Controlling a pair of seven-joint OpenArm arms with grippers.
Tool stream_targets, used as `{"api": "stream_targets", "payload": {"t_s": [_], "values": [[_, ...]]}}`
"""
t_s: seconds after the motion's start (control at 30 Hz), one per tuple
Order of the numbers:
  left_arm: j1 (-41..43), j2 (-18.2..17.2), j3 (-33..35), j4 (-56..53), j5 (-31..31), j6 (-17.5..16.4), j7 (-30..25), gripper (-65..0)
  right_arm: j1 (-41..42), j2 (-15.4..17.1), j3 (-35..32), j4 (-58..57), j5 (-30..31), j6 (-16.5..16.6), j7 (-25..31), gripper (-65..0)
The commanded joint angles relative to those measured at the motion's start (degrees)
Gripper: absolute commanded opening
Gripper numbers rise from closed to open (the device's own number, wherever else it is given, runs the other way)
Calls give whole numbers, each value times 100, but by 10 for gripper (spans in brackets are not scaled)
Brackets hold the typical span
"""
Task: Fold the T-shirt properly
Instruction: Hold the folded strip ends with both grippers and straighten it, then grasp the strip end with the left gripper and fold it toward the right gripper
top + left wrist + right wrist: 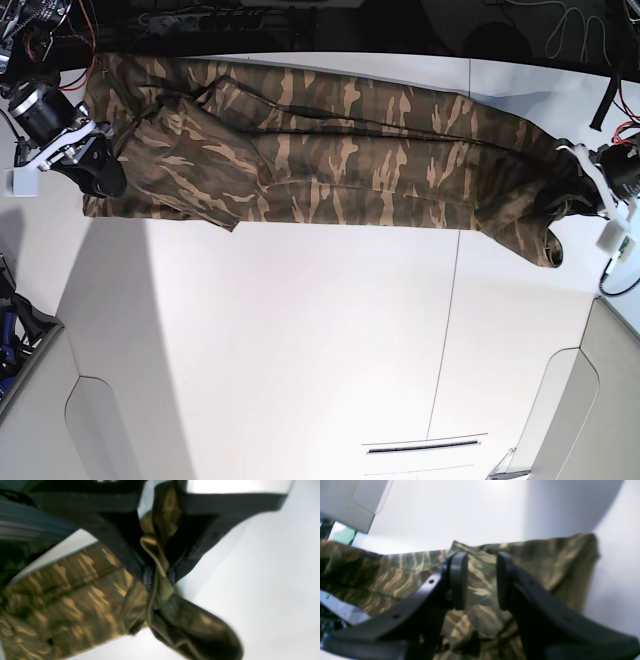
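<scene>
A: Taking the T-shirt [330, 150] as the landmark, how are its edges lying on the table [300, 330]?

B: It is stretching as a long camouflage band across the far part of the white table. Its far edge is running along the table's far border, where dark cables are lying just beyond. Its near edge is lying mostly straight, with a large bare stretch of white tabletop opening on the near side of it.

A: Anything crowding that bare stretch?

B: Only thin seams in the tabletop are crossing it. Grey rounded panels are sitting at the table's near corners, well apart from the shirt.

A: What is the left gripper [160, 576] doing?

B: It is sitting at the shirt's end on the base view's right. Its jaws are standing narrow and are pinching a bunched fold of the cloth, which is rising between the fingers [120, 542] and hanging below them in a dark lobe.

A: And the right gripper [478, 580]?

B: It is sitting at the shirt's opposite end. Its two black pads [457, 580] are standing apart with a plain gap between them, and camouflage cloth is showing through that gap. Whether the pads are touching the cloth, I cannot tell.

A: Is the shirt lying flat?

B: Mostly. It is creasing near the right gripper.
</scene>
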State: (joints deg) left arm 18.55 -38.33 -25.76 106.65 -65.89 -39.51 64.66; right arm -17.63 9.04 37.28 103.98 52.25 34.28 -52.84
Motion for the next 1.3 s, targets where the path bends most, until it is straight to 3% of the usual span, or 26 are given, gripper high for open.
{"api": "stream_targets", "payload": {"t_s": [0.0,0.2,0.4,0.6,1.0,1.27], "values": [[-35,-31,101,175,-138,-49,-125,-650,11,76,155,103,111,20,114,-452],[-61,516,850,533,-50,-49,-144,-650,-20,83,745,103,136,0,4,-452],[-61,1097,1178,638,-52,-49,-168,-650,-87,225,782,101,129,0,-59,-445],[-61,1580,1580,638,-39,-49,-186,-650,-131,334,782,55,-138,-35,-11,-314],[-61,2507,2625,605,1250,-49,-1008,-650,-125,455,780,-1117,-170,-79,35,-289],[-59,2627,3248,605,1342,-49,-1624,-354,-131,476,763,-1259,-114,-37,4,-289]]}}
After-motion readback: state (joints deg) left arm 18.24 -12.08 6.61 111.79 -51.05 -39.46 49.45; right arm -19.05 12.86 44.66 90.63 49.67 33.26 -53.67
